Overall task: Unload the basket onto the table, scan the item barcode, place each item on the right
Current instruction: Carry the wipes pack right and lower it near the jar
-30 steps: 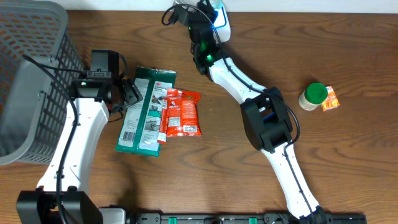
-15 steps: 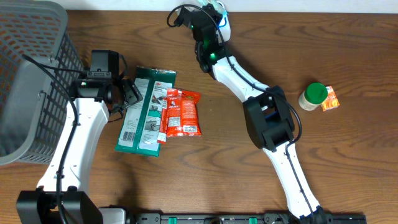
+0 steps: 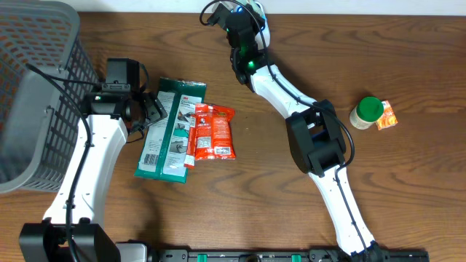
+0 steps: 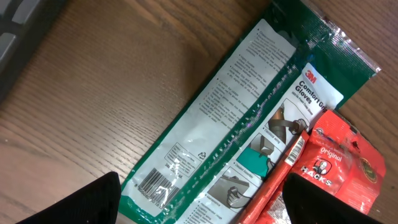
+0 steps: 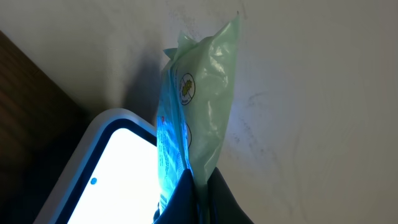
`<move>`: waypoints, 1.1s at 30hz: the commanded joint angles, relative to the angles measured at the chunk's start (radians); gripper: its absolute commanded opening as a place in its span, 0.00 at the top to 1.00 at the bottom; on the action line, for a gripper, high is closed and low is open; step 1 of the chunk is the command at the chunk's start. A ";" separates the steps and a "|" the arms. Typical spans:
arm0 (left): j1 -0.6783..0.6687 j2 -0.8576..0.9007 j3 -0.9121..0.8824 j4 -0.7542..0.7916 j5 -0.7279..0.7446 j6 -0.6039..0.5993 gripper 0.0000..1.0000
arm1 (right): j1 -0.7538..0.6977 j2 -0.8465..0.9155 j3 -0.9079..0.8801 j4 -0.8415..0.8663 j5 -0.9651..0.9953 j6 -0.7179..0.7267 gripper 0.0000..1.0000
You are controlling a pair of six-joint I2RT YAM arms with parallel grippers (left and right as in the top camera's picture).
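Note:
My right gripper is shut on the lower edge of a pale green packet, the item. It holds the packet upright beside the lit white face of the scanner. From overhead, that gripper sits at the table's far edge by the white scanner, and the packet is barely visible there. My left gripper is open, hovering well above a green 3M gloves pack whose barcode faces up. It appears overhead as left gripper at the pack.
A red Hacks packet overlaps the green pack's right side. A grey mesh basket stands at the far left. A green-lidded jar and a small orange packet lie at the right.
The right arm has shifted slightly to the right at the back edge, carrying the packet along the scanner. The left arm has not moved.

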 commanded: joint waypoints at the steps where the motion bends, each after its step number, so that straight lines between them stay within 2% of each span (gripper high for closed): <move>1: 0.002 -0.006 -0.001 -0.003 -0.009 0.008 0.16 | -0.009 0.006 0.011 0.004 0.000 0.034 0.99; 8: 0.002 -0.006 -0.001 -0.003 -0.009 0.008 0.16 | -0.009 -0.031 0.011 0.001 0.033 0.108 0.99; 14: 0.002 -0.006 -0.001 -0.003 -0.009 0.008 0.16 | -0.010 -0.207 0.011 -0.202 0.003 0.322 0.99; 20: 0.002 -0.006 -0.001 -0.004 -0.009 0.008 0.16 | -0.016 -0.383 0.011 -0.588 -0.018 0.606 0.99; 24: 0.002 -0.006 -0.001 -0.004 -0.009 0.008 0.16 | -0.035 -0.485 0.011 -0.945 -0.238 0.793 0.99; 29: 0.002 -0.006 -0.001 -0.003 -0.009 0.008 0.16 | -0.094 -0.546 0.011 -1.305 -0.526 0.914 0.99; 33: 0.002 -0.006 -0.001 -0.004 -0.009 0.008 0.16 | -0.148 -0.546 -0.002 -1.509 -0.560 0.946 0.99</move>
